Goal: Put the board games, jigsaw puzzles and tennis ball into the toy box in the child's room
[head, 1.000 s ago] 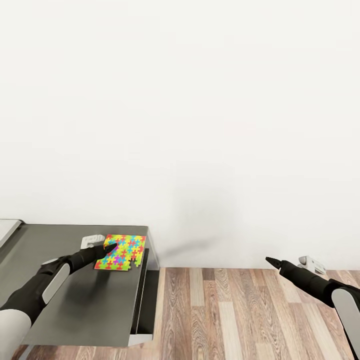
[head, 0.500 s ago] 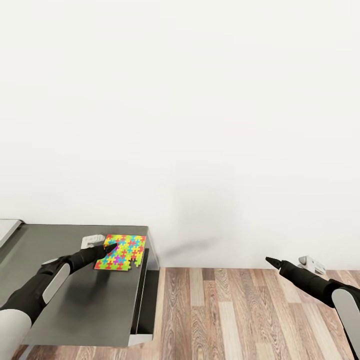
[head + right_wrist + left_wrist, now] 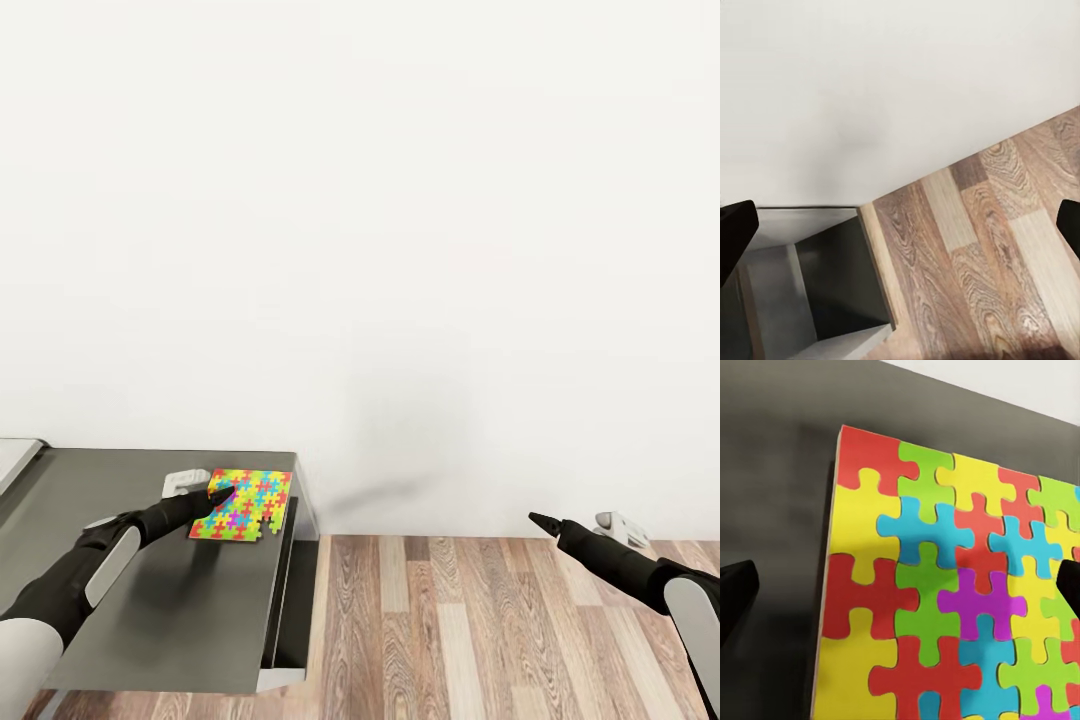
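Head view: the jigsaw puzzle (image 3: 243, 504) lies flat on my worktop (image 3: 130, 600), near its far right corner, just short of the white wall (image 3: 400, 250). It's a thin rectangular sheet of interlocking pcs in red, yellow, green, blue & pink, w/ a notch on its near right edge. My left claw (image 3: 222, 493) sits over the puzzle's left edge; from here I can't tell how the fingers stand. Just beside the puzzle, on its left, a small pale grey part of my left arm. At the worktop's far left edge, a light grey corner of sth (image 3: 18, 458), too cropped to name. My right claw (image 3: 545, 522) hangs over the wood plank floor (image 3: 450, 630), well apart from the worktop, tip looking closed to a point.

Left wrist view: puzzle (image 3: 952, 607) close up, pcs clearly cut, thin tan edge on one side, dark worktop (image 3: 772, 510) beside it. My left claw (image 3: 907, 585) is spread wide, one fingertip (image 3: 735, 592) over bare worktop, the other over the puzzle; nothing gripped.

Right wrist view: floor (image 3: 990, 255), white wall (image 3: 870, 90), and the worktop's grey end panel (image 3: 832, 285). My right claw (image 3: 900, 232) here shows fingertips (image 3: 733, 232) far apart at both edges, so released, holding nothing.
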